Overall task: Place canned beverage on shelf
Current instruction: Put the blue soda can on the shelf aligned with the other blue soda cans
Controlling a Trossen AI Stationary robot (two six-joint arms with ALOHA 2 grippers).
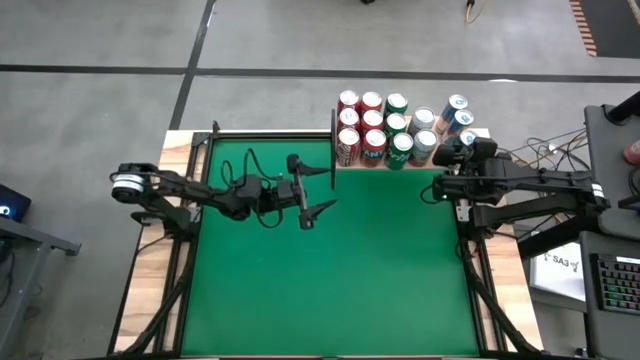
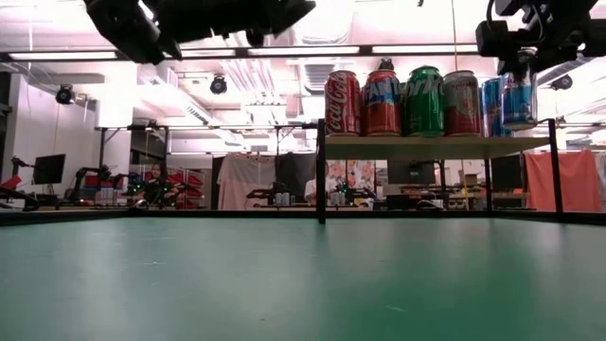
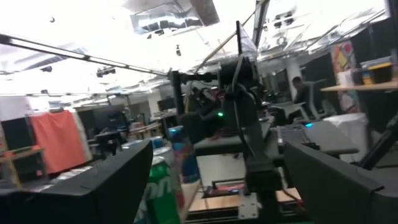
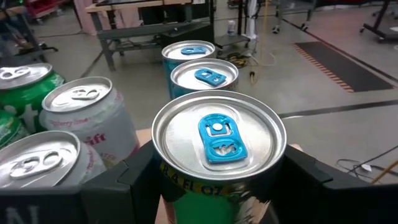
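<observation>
The shelf, a light-wood board on thin black posts, stands at the table's far edge and carries rows of upright cans. My right gripper is at the shelf's right end, shut on a blue-tabbed canned beverage, also visible from the front. Two more blue-tabbed cans stand right behind it. My left gripper hangs open over the green table's middle left, well above the felt, with nothing between its fingers. My right gripper pinches the can between its two fingers, one on each side of the wall just under the top rim. The fingers come from the table's near side, slanting down. The can stands upright; in the low view its bottom shows slightly above the board.
Red cans, green cans and white cans fill the shelf left of the held can. A black post marks the shelf's left end. Bare green felt spreads over the table's near half.
</observation>
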